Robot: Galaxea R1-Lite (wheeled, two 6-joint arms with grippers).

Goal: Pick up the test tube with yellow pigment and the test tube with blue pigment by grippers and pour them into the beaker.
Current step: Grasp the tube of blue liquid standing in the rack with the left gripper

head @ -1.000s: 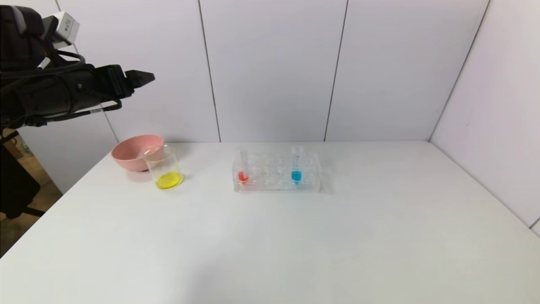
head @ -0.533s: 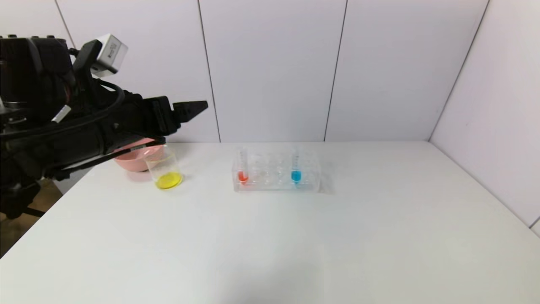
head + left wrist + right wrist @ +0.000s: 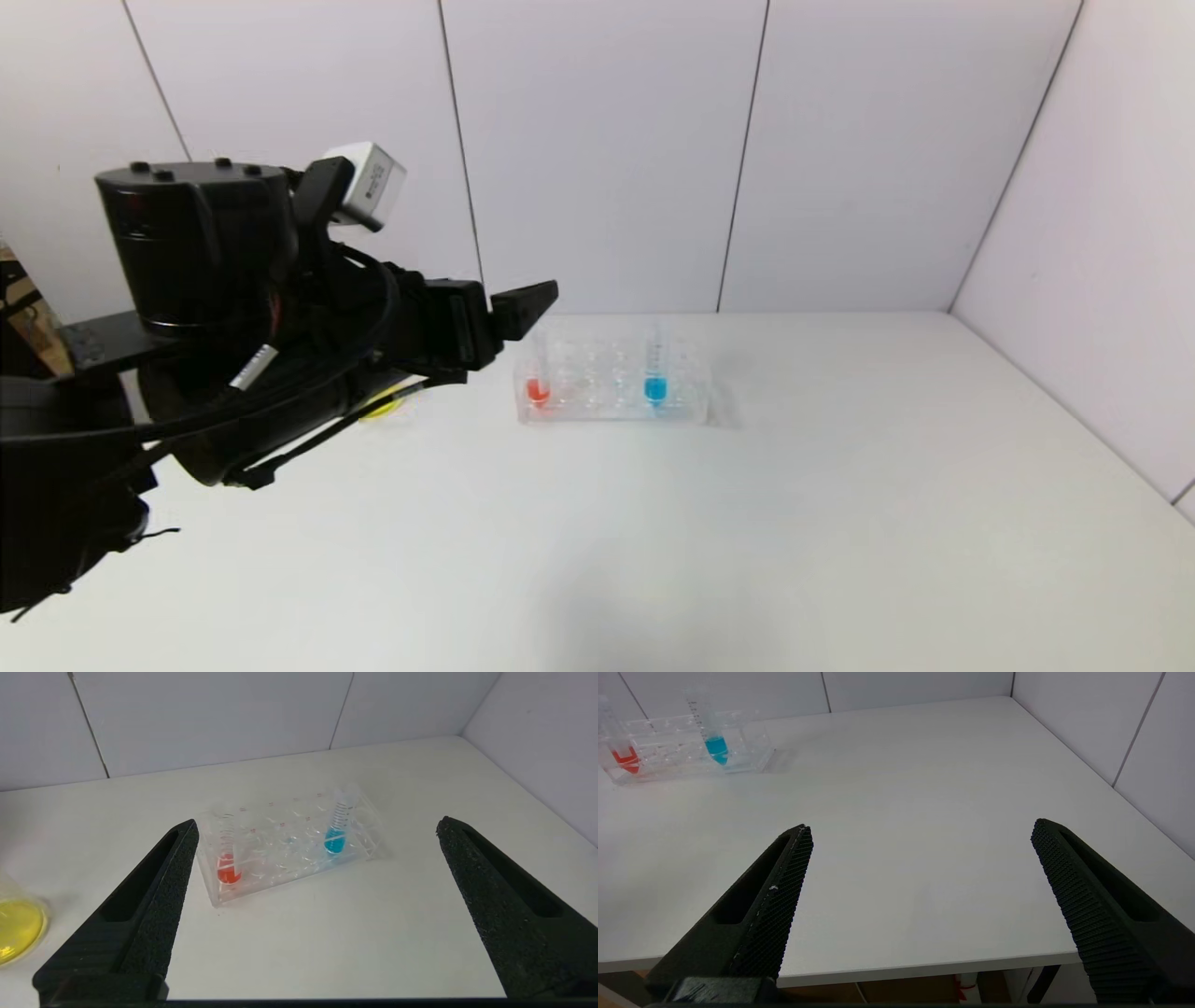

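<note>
Blue-pigment test tube [image 3: 337, 826] waits racked; your left pincer [image 3: 317, 828], released wide, has swung toward it from the beaker [image 3: 16, 919]; grasp next.

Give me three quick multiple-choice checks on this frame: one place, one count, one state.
1. Where does the slim clear test tube with blue pigment stand?
A. In the clear plastic many-holed rack
B. In the small clear glass beaker
C. Flat on the white table

2. How many tubes with coloured liquid are in the clear plastic many-holed rack?
A. One
B. Two
C. Four

3. What state is the black left gripper in?
A. Shut on a tube
B. Shut on nothing
C. Open and holding nothing

Answers:
1 A: it stands upright in a rack hole.
2 B: a red-tipped tube and the blue one, other holes vacant.
3 C: its jaws are spread wide, nothing between them, above the white table.
</note>
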